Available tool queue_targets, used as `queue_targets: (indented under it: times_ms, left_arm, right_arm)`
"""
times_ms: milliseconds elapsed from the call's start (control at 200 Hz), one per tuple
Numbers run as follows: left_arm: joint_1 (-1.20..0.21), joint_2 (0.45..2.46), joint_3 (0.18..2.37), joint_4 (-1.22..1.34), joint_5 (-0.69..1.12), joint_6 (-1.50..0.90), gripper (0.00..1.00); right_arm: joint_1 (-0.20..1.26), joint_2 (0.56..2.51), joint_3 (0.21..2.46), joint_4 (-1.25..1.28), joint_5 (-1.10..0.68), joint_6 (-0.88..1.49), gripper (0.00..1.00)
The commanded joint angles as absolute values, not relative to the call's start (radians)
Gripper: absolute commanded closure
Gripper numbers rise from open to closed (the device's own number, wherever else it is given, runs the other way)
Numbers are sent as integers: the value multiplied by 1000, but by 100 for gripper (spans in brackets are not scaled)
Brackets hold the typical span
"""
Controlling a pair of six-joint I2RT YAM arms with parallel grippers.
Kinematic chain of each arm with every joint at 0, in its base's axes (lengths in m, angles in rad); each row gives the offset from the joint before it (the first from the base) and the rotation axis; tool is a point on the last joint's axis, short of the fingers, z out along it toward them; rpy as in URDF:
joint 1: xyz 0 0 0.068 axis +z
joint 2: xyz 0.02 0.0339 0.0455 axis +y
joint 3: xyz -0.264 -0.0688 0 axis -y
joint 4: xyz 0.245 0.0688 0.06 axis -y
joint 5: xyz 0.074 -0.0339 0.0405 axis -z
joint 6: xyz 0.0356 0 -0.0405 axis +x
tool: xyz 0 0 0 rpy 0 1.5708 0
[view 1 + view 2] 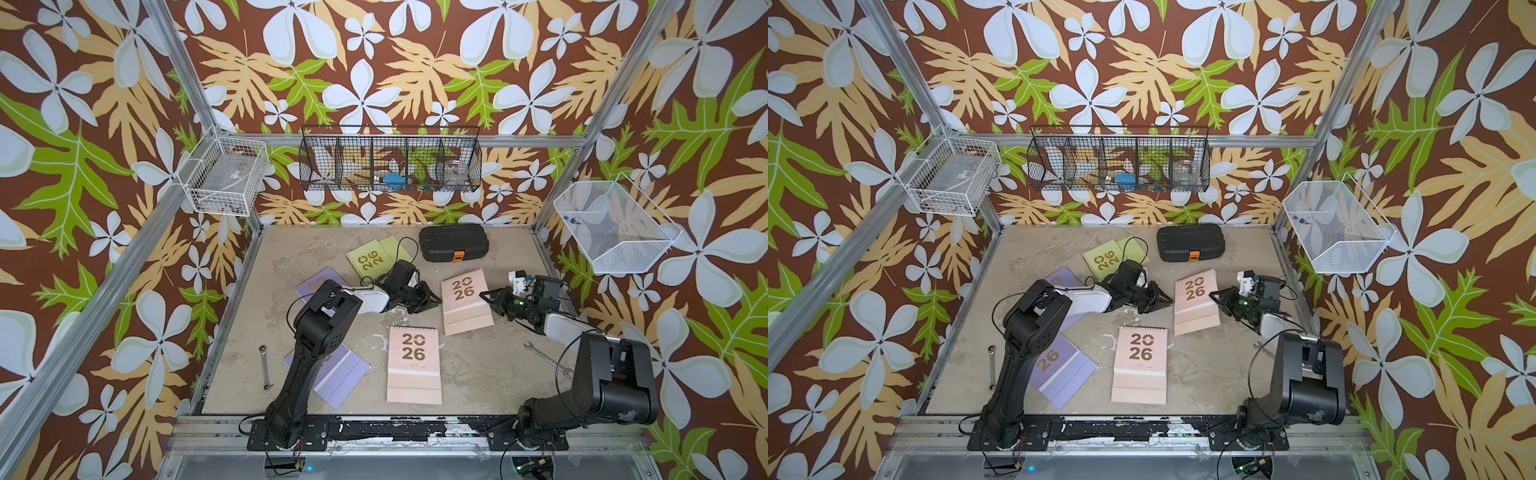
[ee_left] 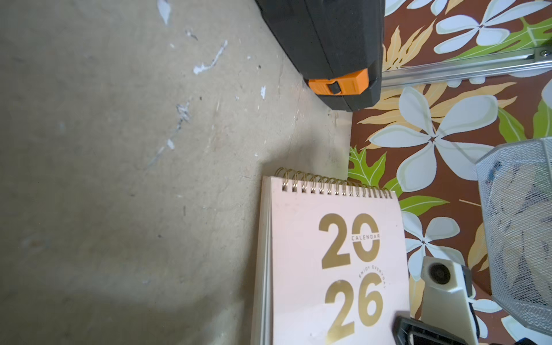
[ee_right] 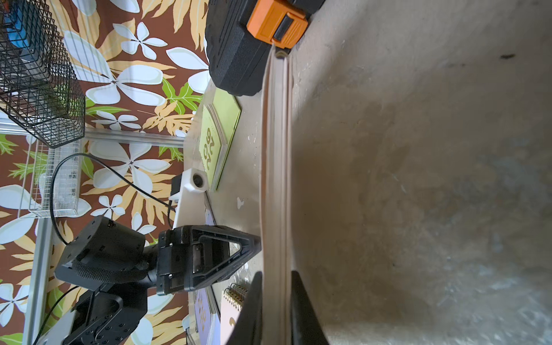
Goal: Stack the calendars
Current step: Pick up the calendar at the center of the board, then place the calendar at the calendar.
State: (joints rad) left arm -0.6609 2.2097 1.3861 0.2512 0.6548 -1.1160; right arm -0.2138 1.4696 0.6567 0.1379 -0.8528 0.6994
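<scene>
Five calendars show in both top views. A pink calendar (image 1: 465, 305) lies right of centre. My right gripper (image 1: 485, 297) is shut on its right edge. In the right wrist view its two dark fingers (image 3: 298, 298) pinch that edge (image 3: 276, 179). My left gripper (image 1: 435, 300) sits at the same calendar's left side, tips against it (image 3: 254, 243). How far its jaws stand apart is unclear. A second pink calendar (image 1: 413, 365) lies at front centre. A lime green one (image 1: 376, 257) is at the back. Two lilac ones (image 1: 318, 282) (image 1: 338, 376) lie partly under my left arm.
A black ribbed case (image 1: 453, 243) with an orange latch stands at the back, close behind the held calendar. One wrench (image 1: 264, 368) lies front left and another wrench (image 1: 544, 357) by my right arm. Wire baskets (image 1: 390, 160) hang on the walls.
</scene>
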Motion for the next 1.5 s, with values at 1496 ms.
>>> queue_targets:
  times_ms: [1496]
  left_arm:
    - [-497, 1323, 542, 222, 487, -1051, 75]
  right_arm:
    - [560, 500, 235, 122, -337, 1348, 91]
